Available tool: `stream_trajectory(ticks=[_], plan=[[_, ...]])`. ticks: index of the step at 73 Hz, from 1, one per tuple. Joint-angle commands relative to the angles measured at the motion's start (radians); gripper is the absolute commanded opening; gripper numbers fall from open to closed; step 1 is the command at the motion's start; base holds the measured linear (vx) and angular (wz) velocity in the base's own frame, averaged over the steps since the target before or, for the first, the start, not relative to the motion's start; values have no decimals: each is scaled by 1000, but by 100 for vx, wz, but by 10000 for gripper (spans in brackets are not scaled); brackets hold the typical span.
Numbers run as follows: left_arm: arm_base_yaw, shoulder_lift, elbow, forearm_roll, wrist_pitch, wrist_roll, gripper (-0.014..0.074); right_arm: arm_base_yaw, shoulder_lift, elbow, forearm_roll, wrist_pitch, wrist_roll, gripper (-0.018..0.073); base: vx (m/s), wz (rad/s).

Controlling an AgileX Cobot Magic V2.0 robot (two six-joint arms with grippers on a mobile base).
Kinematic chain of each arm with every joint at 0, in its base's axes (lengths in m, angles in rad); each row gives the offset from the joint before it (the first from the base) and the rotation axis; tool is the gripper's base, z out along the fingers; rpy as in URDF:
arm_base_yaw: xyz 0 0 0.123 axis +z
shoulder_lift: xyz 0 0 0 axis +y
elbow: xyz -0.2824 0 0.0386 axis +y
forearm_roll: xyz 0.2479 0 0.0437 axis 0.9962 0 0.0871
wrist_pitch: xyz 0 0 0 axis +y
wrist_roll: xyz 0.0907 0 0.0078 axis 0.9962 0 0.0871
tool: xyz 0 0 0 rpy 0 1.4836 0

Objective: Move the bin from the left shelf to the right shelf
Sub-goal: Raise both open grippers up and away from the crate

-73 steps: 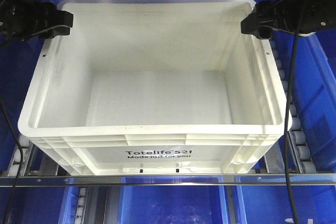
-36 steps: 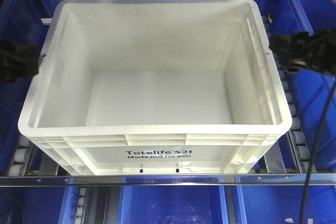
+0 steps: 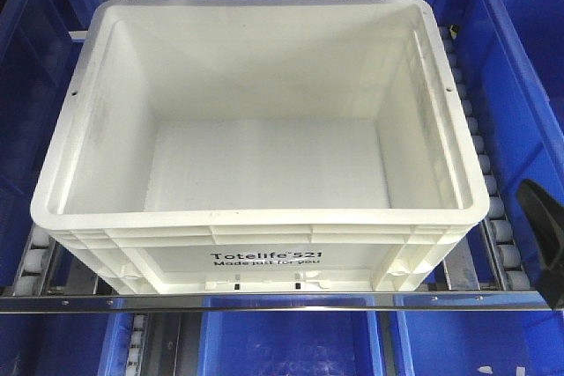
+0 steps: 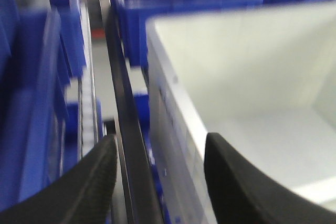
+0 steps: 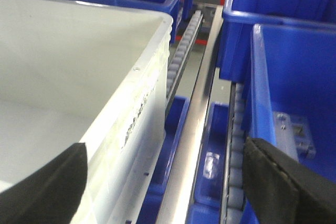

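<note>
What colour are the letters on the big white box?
Black, on the bin's front side; clearest in the front-facing view.

Blue bins [image 3: 520, 85], roller rails [image 3: 480, 143], steel bar [image 3: 264, 302]

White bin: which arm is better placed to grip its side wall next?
Left, probably: the left gripper brackets the bin wall closely; the right gripper has a wider gap that also takes in the roller track.

Left wrist view is motion-blurred; the bin [image 4: 247, 77] runs off its right edge.
</note>
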Motion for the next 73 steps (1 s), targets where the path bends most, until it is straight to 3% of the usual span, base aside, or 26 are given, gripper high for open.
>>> stream_trajectory(ticks=[1, 18, 42, 48, 55, 61, 63, 64, 73], plan=[[-6, -23, -20, 21, -84, 0, 370, -3, -37, -14, -7, -109, -18, 586, 0, 0], [-6, -11, 80, 32, -158, -4, 370, -3, 2, 47, -5, -292, -67, 586, 0, 0], [-6, -11, 81, 35, -186, -4, 369, -3, 11, 47, 82, -282, -62, 586, 0, 0], [-6, -11, 81, 35, -187, -3, 327, -3, 11, 47, 82, -285, -62, 560, 0, 0], [-6, -11, 81, 35, -188, -3, 162, -3, 11, 47, 82, -286, -62, 393, 0, 0], [-6, -11, 81, 35, -196, -3, -10, -3, 11, 47, 82, -286, -62, 127, 0, 0], [-6, -11, 81, 35, -200, -3, -9, -3, 11, 47, 82, -286, -62, 71, 0, 0], [-6, -11, 81, 35, -200, -3, -9, -3, 11, 47, 82, -286, -62, -1, 0, 0], [-6, -11, 81, 35, -184, -3, -8, -3, 11, 47, 84, -275, -60, -11, 0, 0]])
